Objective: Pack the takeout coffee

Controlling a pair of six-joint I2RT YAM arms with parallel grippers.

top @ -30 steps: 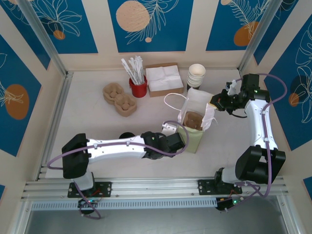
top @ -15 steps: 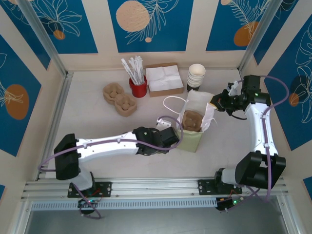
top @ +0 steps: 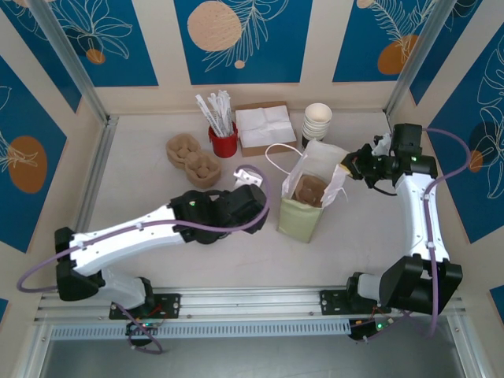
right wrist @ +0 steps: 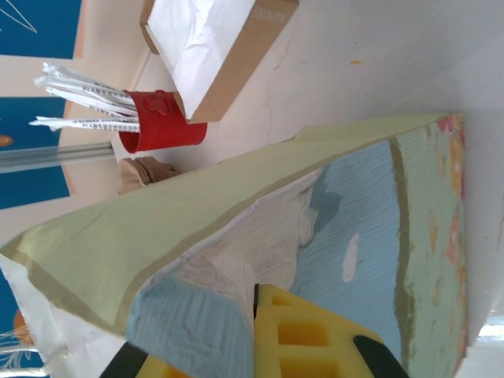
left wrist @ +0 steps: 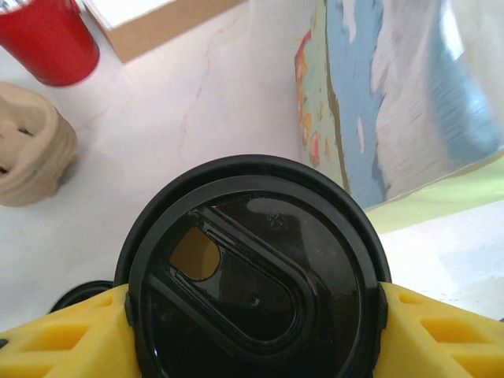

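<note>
Item: takeout coffee [left wrist: 252, 291], black lid on, clamped in my left pincer [left wrist: 253, 331], just left of the paper bag [top: 303, 214] and not yet inside. Change: my left arm has swung back from the bag's near side. Right pincer [top: 352, 166]: pinching the bag's rim, mouth held open; loading remains, I judge.

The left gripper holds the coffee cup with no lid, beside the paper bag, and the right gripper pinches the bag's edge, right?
Not quite. The coffee cup is lidded, in black, as the left wrist view shows between the left gripper's fingers. Otherwise yes: it is beside the paper bag, whose edge the right gripper pinches.
</note>
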